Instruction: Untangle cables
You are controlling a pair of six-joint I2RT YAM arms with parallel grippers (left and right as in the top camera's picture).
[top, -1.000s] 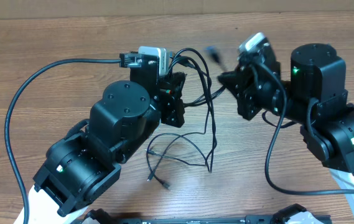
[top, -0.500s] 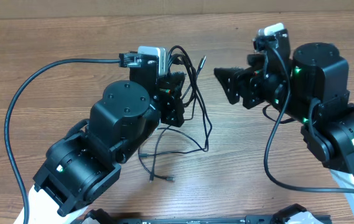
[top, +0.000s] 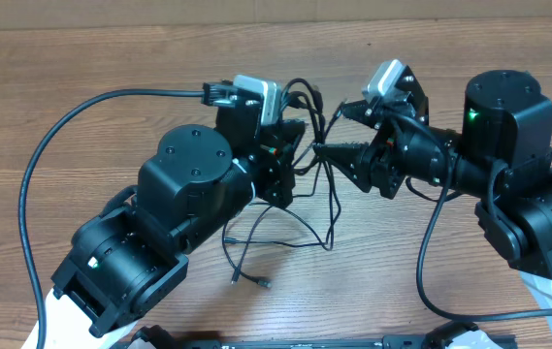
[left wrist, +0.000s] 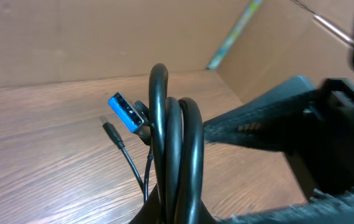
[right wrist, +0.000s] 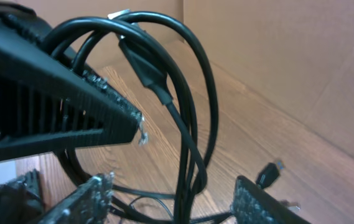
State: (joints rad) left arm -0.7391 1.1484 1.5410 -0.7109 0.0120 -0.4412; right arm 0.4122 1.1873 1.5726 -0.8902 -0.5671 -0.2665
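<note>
Looped cables [left wrist: 158,137] clamped in jaws of left gripper [top: 290,155], right gripper [right wrist: 173,186] jaws parted astride the same loops, slack strands hanging below both, open bench beyond, blue plug [left wrist: 124,112] past the left jaws, clamp point itself cut off.

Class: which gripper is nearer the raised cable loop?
Left. The left gripper is shut on the cable loop, holding it up; the right gripper sits alongside, jaws open around the strands, not gripping.
</note>
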